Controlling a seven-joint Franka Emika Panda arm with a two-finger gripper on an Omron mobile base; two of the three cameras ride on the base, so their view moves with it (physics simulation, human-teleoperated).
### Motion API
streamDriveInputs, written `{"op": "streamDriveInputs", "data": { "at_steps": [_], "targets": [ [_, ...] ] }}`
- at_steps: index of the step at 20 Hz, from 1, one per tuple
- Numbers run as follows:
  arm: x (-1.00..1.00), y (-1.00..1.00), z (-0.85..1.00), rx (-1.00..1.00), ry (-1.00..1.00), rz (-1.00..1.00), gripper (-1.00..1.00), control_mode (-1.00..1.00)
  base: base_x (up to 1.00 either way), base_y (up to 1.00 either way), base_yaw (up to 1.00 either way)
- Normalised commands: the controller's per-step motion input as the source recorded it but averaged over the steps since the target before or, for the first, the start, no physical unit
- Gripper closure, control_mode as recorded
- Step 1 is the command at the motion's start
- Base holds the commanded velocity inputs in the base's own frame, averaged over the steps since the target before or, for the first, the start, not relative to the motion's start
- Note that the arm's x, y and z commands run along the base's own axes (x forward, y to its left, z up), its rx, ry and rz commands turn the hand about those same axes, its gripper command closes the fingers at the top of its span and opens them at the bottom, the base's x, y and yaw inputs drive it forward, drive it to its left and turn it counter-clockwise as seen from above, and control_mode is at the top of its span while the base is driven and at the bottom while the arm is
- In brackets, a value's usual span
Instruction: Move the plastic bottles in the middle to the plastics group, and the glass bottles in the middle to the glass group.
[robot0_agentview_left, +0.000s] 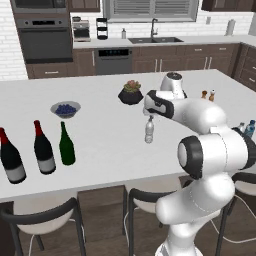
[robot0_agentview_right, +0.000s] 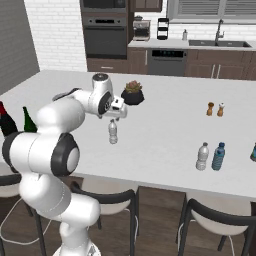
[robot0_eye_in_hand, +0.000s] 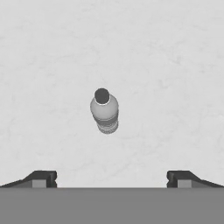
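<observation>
A small clear plastic bottle (robot0_agentview_left: 149, 131) (robot0_agentview_right: 113, 132) stands upright in the middle of the white island counter (robot0_agentview_left: 100, 135). My gripper (robot0_agentview_left: 150, 118) (robot0_agentview_right: 114, 119) (robot0_eye_in_hand: 111, 179) hangs above the counter a little to one side of it, open and empty, looking down on its cap (robot0_eye_in_hand: 102, 96). At the right stand another clear bottle (robot0_agentview_right: 202, 156) and a teal-blue one (robot0_agentview_right: 218, 156) side by side, the plastics group. On the left, the plain dark-green glass bottle (robot0_agentview_left: 66, 146) (robot0_agentview_right: 29, 120) stands next to two black wine bottles with red tops (robot0_agentview_left: 44, 150) (robot0_agentview_left: 11, 157).
A bowl of blueberries (robot0_agentview_left: 65, 108) and a dark potted plant (robot0_agentview_left: 131, 93) (robot0_agentview_right: 133, 93) sit further back on the counter. Two small shakers (robot0_agentview_left: 208, 94) (robot0_agentview_right: 215, 109) stand at the right. Dark-framed chairs (robot0_agentview_left: 40, 215) line the near edge.
</observation>
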Motion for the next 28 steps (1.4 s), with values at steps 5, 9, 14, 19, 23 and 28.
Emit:
{"op": "streamDriveInputs", "data": {
  "at_steps": [5, 9, 14, 19, 23, 28],
  "targets": [
    [0.06, 0.23, -0.24, 0.0, 0.0, 0.0, -1.0, -1.0, 0.0, 0.0, 0.0],
    [0.27, 0.06, -0.11, 0.0, -0.03, 0.0, -1.0, -1.0, 0.0, 0.0, 0.0],
    [0.09, -0.12, -0.18, 0.0, -0.01, 0.0, -1.0, -1.0, 0.0, 0.0, 0.0],
    [0.12, -0.04, -0.23, 0.0, 0.0, 0.0, -1.0, -1.0, 0.0, 0.0, 0.0],
    [0.06, 0.0, -0.14, 0.0, 0.0, 0.0, -1.0, -1.0, 0.0, 0.0, 0.0],
    [0.26, 0.0, -0.19, 0.0, 0.0, 0.0, -1.0, -1.0, 0.0, 0.0, 0.0]
  ]
}}
